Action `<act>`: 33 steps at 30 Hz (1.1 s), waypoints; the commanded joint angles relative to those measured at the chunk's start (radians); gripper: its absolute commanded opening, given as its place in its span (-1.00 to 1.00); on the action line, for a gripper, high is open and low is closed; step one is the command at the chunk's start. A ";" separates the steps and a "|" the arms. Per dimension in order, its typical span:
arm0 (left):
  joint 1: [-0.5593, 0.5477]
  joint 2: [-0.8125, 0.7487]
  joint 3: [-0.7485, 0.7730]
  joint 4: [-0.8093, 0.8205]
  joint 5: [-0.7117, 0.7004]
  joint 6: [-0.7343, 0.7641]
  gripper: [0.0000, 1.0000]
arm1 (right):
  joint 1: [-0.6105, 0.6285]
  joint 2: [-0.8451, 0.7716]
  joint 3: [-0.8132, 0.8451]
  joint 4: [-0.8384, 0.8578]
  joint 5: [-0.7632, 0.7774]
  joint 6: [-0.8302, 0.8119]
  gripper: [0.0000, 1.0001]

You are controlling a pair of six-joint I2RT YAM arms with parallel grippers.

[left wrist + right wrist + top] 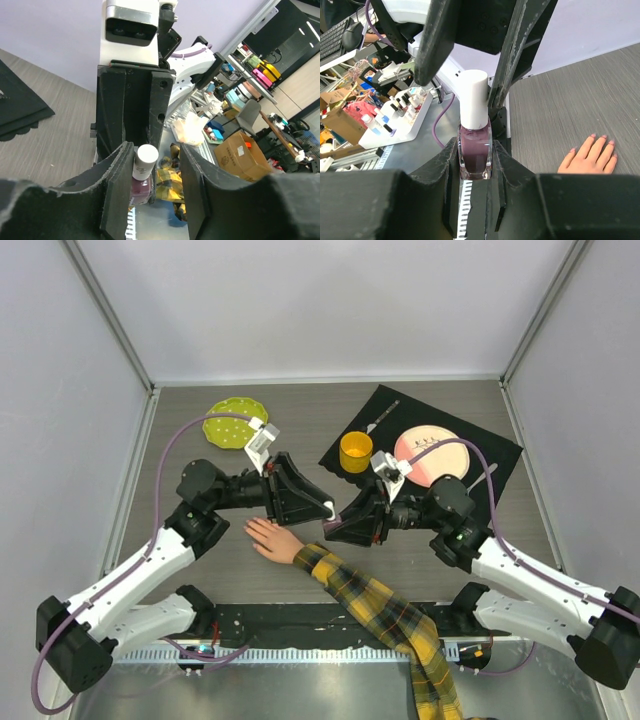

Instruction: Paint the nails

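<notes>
Right gripper (475, 167): clamped on the glass body of the purple nail polish bottle (475, 150), held upright.
Left gripper (156, 152): fingers parted around the white cap (473, 97), with a gap on one side.
Nails (594, 136): on the mannequin hand (272, 538), flat on the table (320, 415) just beside both grippers.
Behind: yellow cup (356, 451) and pink plate (425, 455) on a black placemat (455, 435); green plate (235, 423) far left.

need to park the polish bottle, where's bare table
Bare grey table lies far middle, between the speckled green plate and the black placemat, and near, between the left arm and the yellow plaid sleeve. Crowded: the centre, where the left gripper and the right gripper, holding the dark purple polish bottle, meet by the pale mannequin hand.
</notes>
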 commanded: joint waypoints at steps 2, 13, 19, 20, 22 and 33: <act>0.005 0.007 0.016 0.060 0.059 -0.021 -0.20 | -0.006 0.003 0.042 0.083 0.009 0.014 -0.98; -0.098 -0.068 0.197 -0.573 -0.428 0.451 -1.00 | -0.006 0.028 0.131 -0.267 0.466 -0.157 -0.98; -0.295 0.053 0.353 -0.870 -1.180 0.461 -1.00 | 0.273 0.147 0.278 -0.483 1.374 -0.322 -0.98; -0.301 0.077 0.365 -0.891 -1.207 0.441 -1.00 | 0.301 0.165 0.292 -0.484 1.428 -0.345 -0.98; -0.304 0.120 0.369 -0.876 -1.254 0.402 -1.00 | 0.341 0.227 0.336 -0.492 1.518 -0.362 -0.98; -0.304 0.137 0.329 -0.682 -1.072 0.347 -0.89 | 0.303 0.158 0.245 -0.398 1.211 -0.376 -0.98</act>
